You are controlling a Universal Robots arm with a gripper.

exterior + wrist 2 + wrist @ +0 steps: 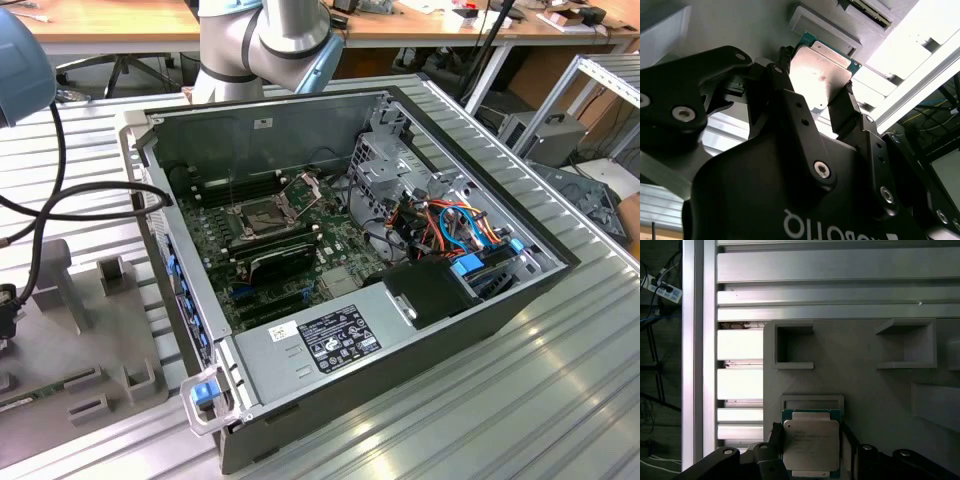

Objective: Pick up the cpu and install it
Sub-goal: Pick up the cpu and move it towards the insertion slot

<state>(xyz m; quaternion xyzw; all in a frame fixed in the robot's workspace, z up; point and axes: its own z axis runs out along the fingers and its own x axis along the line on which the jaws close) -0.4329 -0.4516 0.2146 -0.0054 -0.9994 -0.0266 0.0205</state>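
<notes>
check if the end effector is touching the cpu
Yes. In the second wrist view the end effector straddles the cpu and sits close against two of its edges.

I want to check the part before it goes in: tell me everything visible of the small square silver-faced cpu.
The cpu is a thin square chip: a pale silver metal lid with faint print, on a green board showing as a narrow rim. It faces the first wrist view flat-on. The black gripper clamps two opposite edges. It is over a grey moulded tray, next to a square raised frame; whether it rests there I cannot tell.
</notes>
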